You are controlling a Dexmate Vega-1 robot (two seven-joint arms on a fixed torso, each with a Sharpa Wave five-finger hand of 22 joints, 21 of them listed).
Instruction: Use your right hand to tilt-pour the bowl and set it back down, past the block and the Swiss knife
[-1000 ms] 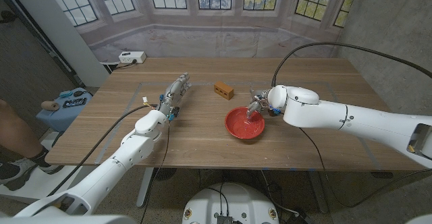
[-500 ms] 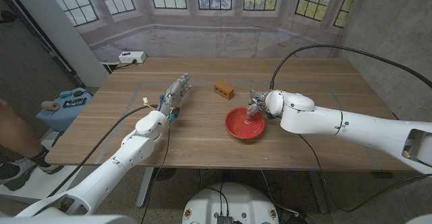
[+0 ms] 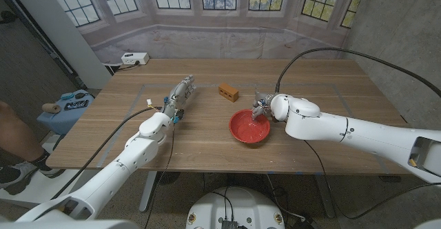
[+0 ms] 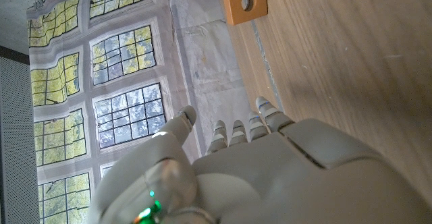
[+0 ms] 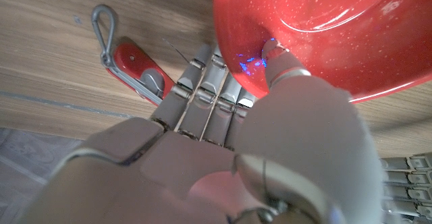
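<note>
Head view: I'm gripping the red bowl (image 3: 250, 126) by its rim with my right hand (image 3: 263, 108), mid-table towards the front edge, Swiss knife (image 5: 135, 71) lying just beside it; left hand (image 3: 178, 96) idling, fingers extended.

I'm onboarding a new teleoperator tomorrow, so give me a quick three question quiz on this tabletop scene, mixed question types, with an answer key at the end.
1. True or false: the right hand grips the rim of the red bowl.
2. Multiple choice: what lies beside the right hand's fingers in the right wrist view? A) a spoon B) a red Swiss knife C) a cup
3. Fill in: the left hand holds ____, fingers extended, left of the wooden block.

Key: 1 true. 2 B. 3 nothing.
</note>
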